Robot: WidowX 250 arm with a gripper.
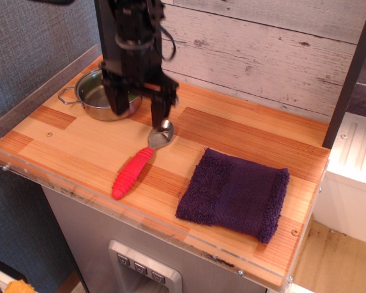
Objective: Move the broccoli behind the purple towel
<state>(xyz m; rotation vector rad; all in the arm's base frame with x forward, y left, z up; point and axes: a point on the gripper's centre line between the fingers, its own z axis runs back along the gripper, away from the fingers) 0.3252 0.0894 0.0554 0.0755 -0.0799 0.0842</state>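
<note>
Gripper (pixel 138 108), apparently open, in front of steel pot (pixel 88 96); purple towel (pixel 235 194) unlabelled.

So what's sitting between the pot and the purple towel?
A spoon with a red handle lies on the wooden counter between the pot and the towel. The gripper hangs above that stretch too, over the spoon's metal bowl. The one camera view shows it.

A single raised view looks down diagonally across the wooden counter (pixel 244 131) toward the plank wall (pixel 262 49).
</note>
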